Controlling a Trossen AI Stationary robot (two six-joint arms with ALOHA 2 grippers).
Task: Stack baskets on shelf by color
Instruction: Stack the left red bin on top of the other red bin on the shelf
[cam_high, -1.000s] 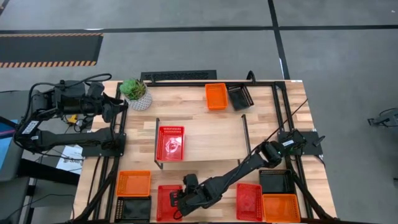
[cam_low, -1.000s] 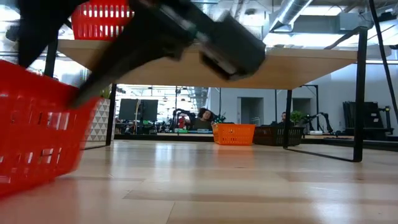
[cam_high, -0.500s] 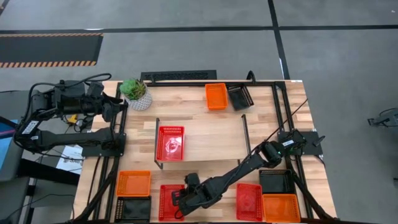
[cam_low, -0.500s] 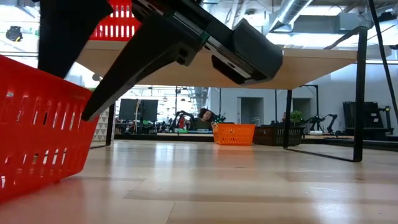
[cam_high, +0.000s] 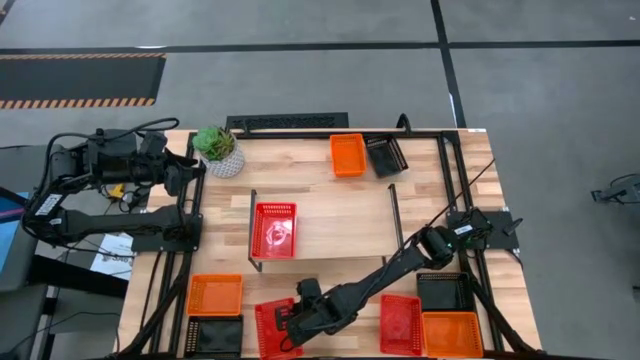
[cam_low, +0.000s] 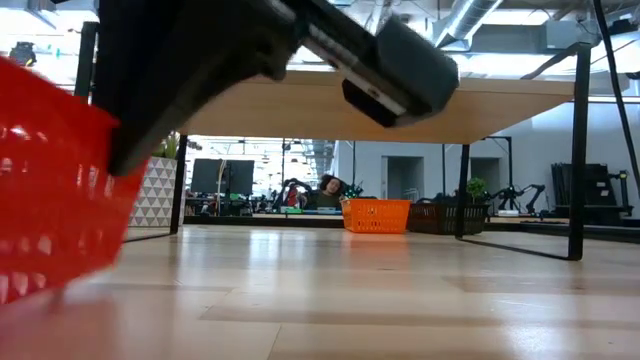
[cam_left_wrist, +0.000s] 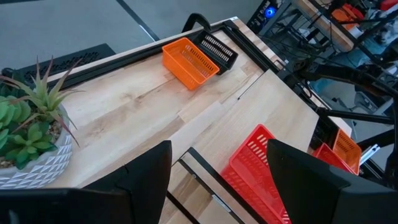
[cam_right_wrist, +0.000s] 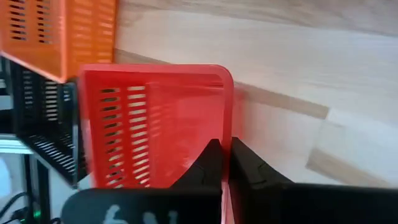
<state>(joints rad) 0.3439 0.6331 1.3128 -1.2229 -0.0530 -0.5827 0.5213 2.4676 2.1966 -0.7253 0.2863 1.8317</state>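
Baskets: the right gripper (cam_high: 284, 335) is pinching the wall of a red plastic mesh basket (cam_high: 268, 328) at the table's front edge.
It should be lifting slowly, keeping it level; the left gripper (cam_high: 196, 166) is waiting part open, holding nothing, at the back left corner.

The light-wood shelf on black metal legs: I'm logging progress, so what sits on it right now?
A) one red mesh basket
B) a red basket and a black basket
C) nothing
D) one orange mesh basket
A: the high view shows a single red plastic mesh basket lying at the left end of the light-wood shelf, the rest of the board bare.
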